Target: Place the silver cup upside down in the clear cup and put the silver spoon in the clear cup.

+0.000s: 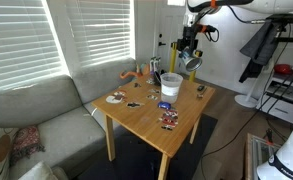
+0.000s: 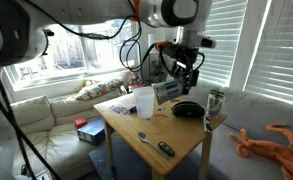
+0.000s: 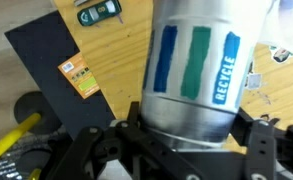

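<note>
The pincer (image 1: 191,54) is clenched around the small shiny metal cup with blue and green stripes (image 3: 196,70), holding it tilted in the air above the wooden table (image 1: 146,118). In an exterior view the translucent whitish plastic tumbler (image 2: 144,102) stands just left of it, and the slim grey metal spoon (image 2: 144,137) lies nearer on the table.

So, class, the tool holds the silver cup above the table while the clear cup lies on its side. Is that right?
Not quite. The clear cup stands upright on the table, as both exterior views show. The tool does hold the silver cup above it.
</note>
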{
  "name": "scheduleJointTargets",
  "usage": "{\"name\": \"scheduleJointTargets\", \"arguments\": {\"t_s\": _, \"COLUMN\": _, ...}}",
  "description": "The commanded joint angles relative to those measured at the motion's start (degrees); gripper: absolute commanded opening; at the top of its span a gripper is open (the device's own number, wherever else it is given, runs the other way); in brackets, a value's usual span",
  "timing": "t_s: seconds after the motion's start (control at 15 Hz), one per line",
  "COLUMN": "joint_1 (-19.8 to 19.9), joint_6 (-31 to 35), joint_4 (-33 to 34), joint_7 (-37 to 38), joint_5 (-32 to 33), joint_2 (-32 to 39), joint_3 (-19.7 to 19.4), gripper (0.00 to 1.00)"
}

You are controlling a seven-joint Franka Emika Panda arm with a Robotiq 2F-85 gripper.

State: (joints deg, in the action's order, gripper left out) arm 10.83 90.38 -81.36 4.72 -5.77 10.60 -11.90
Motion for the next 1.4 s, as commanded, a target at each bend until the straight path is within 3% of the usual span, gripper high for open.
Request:
{"name": "scheduleJointTargets", "arguments": {"t_s": 0.0, "joint_1": -4.39, "joint_6": 10.29, "joint_4": -12.41, "joint_7": 0.2, "joint_5": 6.93, "joint_2": -11.83, "joint_3": 2.07, "gripper": 0.58}}
{"name": "scheduleJointTargets", "arguments": {"t_s": 0.6, "joint_1": -8.01, "joint_6": 45.87, "joint_4": -37.28, "joint_7": 4.01, "joint_5": 15.12, "joint_2": -27.0, "joint_3": 10.67, "gripper": 0.58}}
{"name": "scheduleJointTargets", "arguments": {"t_s": 0.67, "joint_1": -8.2, "joint_6": 47.77, "joint_4": -38.84, "joint_7": 3.4, "joint_5": 14.2, "joint_2": -27.72, "joint_3": 11.08, "gripper": 0.58}}
{"name": "scheduleJointTargets", "arguments": {"t_s": 0.73, "joint_1": -7.68, "joint_6": 42.61, "joint_4": -31.91, "joint_7": 2.18, "joint_5": 13.02, "joint_2": -23.15, "joint_3": 10.61, "gripper": 0.83}}
{"name": "scheduleJointTargets", "arguments": {"t_s": 1.0, "joint_1": -7.75, "joint_6": 46.54, "joint_4": -37.01, "joint_7": 2.21, "joint_5": 13.0, "joint_2": -25.91, "joint_3": 11.4, "gripper": 0.83}}
{"name": "scheduleJointTargets", "arguments": {"t_s": 1.07, "joint_1": -7.75, "joint_6": 46.55, "joint_4": -37.1, "joint_7": 2.21, "joint_5": 12.99, "joint_2": -26.08, "joint_3": 11.4, "gripper": 0.58}}
{"name": "scheduleJointTargets", "arguments": {"t_s": 1.33, "joint_1": -8.33, "joint_6": 51.66, "joint_4": -39.83, "joint_7": -0.78, "joint_5": 13.83, "joint_2": -28.44, "joint_3": 11.74, "gripper": 0.58}}
